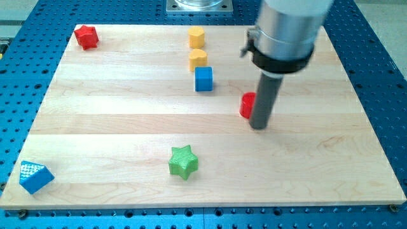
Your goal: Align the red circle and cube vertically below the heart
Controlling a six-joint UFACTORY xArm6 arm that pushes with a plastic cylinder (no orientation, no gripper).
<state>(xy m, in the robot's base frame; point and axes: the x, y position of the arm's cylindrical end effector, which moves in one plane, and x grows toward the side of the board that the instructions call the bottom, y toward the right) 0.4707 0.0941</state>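
Observation:
A red circle lies right of the board's middle, partly hidden by my rod. My tip rests on the board touching or just beside the circle's right side. A blue cube sits to the circle's upper left. A yellow heart lies directly above the cube, touching or nearly touching it.
A yellow hexagon block sits above the heart near the top edge. A red star-like block is at the top left corner. A green star lies at the lower middle. A blue triangle-like block sits at the bottom left corner.

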